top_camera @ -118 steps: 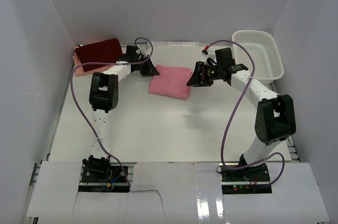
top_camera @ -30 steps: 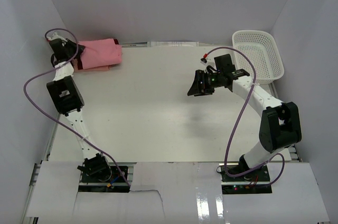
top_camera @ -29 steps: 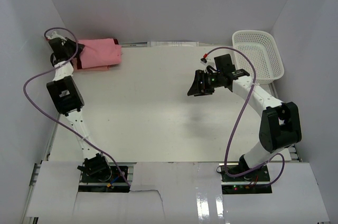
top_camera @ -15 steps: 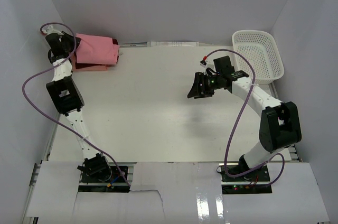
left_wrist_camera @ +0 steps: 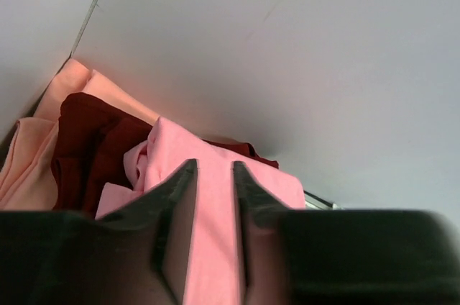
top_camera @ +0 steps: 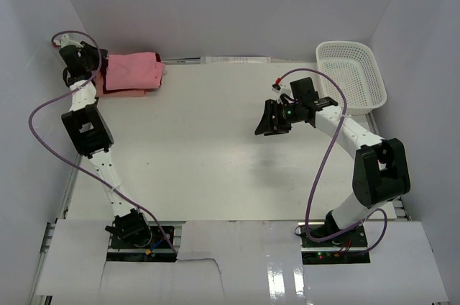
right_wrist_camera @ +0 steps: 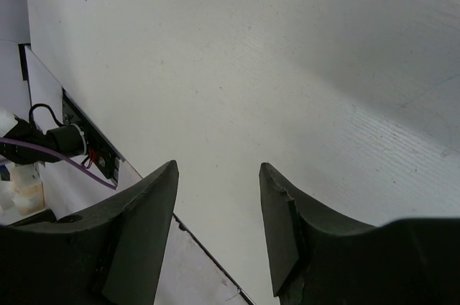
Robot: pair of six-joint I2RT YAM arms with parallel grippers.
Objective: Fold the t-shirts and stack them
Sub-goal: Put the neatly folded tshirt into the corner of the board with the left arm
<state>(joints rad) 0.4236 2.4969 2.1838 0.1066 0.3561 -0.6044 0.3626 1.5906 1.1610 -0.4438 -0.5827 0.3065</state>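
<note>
Left gripper (left_wrist_camera: 214, 167), stretched to far corner, narrowly parted over salmon-pink t-shirt (left_wrist_camera: 272, 191); right gripper (right_wrist_camera: 217, 170) wide

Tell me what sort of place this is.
Likely a robot lab test cell: a left arm and a right arm mounted at the edge of a white table, boxed in by plain white walls, with stacked shirts and a basket as props.

The left gripper (left_wrist_camera: 213, 168) fingers stand narrowly apart at the salmon-pink t-shirt (left_wrist_camera: 267, 188), stacked on the maroon t-shirt (left_wrist_camera: 90, 139) and the peach t-shirt (left_wrist_camera: 29, 165).
</note>
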